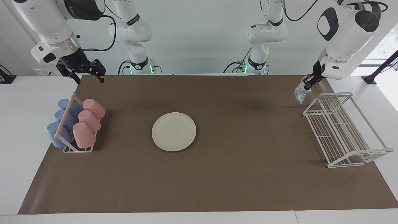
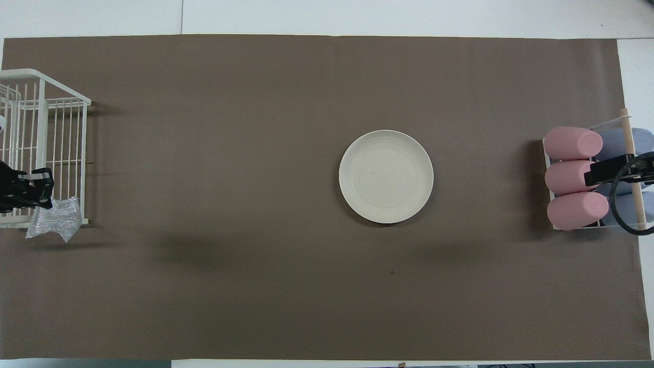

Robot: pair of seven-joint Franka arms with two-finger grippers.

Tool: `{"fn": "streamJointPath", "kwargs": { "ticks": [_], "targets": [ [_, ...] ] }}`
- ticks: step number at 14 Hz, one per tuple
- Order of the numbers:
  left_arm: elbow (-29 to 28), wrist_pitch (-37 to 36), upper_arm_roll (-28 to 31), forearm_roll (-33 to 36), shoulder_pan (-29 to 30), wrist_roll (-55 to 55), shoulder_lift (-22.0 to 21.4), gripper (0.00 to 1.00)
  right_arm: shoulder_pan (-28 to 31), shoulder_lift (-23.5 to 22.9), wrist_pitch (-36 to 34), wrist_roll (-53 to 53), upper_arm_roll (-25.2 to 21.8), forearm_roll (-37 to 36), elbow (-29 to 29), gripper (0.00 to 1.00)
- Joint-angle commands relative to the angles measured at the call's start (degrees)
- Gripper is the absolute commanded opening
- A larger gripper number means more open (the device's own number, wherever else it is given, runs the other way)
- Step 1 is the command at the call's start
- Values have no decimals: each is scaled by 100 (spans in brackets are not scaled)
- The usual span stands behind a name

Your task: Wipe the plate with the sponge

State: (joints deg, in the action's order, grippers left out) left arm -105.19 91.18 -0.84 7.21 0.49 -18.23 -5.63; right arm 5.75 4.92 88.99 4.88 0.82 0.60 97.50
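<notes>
Facing view shows my left hand [image 1: 307,84] up in the air by the rack [image 1: 342,130], pinching the sponge [image 1: 300,91], which hangs down. The plate [image 1: 173,131] sits bare in the middle of the counter [image 1: 248,174], well apart. My right hand [image 1: 84,72] waits, open, above the cups [image 1: 88,121]. No wiping is going on now. Next I think I must let go of the sponge by the rack.

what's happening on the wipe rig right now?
The left gripper holds the sponge up in the air by the white wire rack, at the left arm's end of the table. The plate lies bare mid-table with nothing touching it. The right gripper, open, waits above the cup rack of pink and blue cups.
</notes>
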Motion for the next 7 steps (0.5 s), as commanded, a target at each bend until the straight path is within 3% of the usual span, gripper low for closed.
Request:
{"fn": "streamJointPath", "kwargs": {
  "ticks": [1,7],
  "targets": [
    [262,-240,-83,779,-145,379,167,0,-13,-62,-39,92,6,-86,-117,100],
    [192,-188,-91,2291,-303,1724,132,0,-30,-27,31,-92,32,-113,-161,100]
  ]
}}
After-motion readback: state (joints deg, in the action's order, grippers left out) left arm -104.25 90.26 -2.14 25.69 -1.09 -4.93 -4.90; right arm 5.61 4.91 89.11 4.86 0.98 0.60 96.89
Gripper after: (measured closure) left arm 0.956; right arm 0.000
